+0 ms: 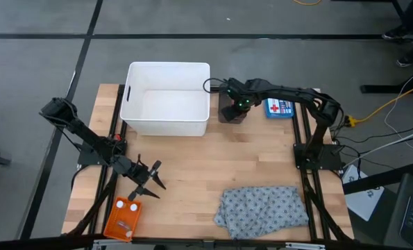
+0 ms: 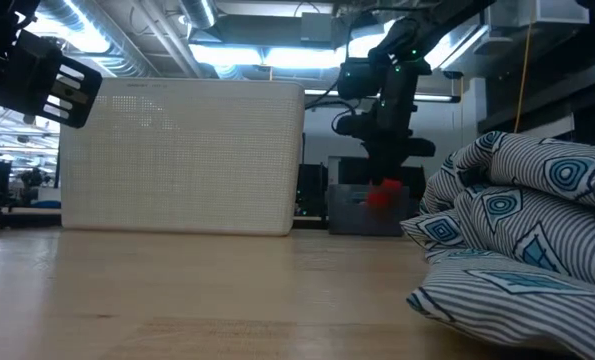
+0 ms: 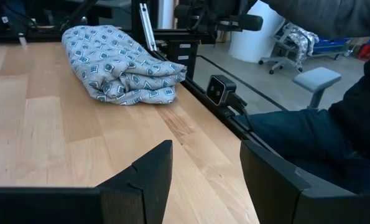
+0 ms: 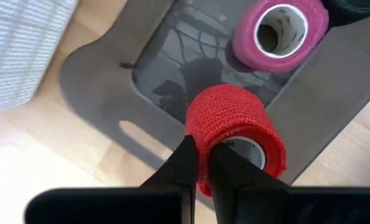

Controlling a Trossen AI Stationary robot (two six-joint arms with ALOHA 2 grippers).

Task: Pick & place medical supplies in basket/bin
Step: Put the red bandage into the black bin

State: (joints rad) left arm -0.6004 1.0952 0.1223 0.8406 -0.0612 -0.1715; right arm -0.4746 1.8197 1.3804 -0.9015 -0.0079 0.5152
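My right gripper (image 1: 237,105) (image 4: 200,149) hangs over a dark grey tray (image 1: 232,114) (image 4: 110,74) just right of the white tub, shut on a red roll (image 4: 234,124) (image 2: 382,195). A pink roll (image 4: 279,30) lies in that tray on its flat end. The grey dotted cloth (image 1: 262,207) (image 3: 119,62) lies bunched near the table's near right edge. The orange basket (image 1: 123,217) sits at the near left corner with small pale pieces on it. My left gripper (image 1: 149,182) (image 3: 203,152) is open in the air beside the basket, touching nothing. My right gripper holds the red roll by its wall (image 4: 203,134), on the side facing the wrist. One finger (image 4: 228,165) reaches into the hollow core and the other (image 4: 183,162) lies on the outside. The fingers come from above, pointing down. The roll hangs over the tray floor, where its shadow falls.
The white tub (image 1: 166,97) (image 2: 182,155) stands at the far middle of the table. A blue first-aid box (image 1: 279,107) lies right of the grey tray. Bare wood stretches across the table's middle. A person in dark clothing (image 3: 334,124) sits beyond the table's edge.
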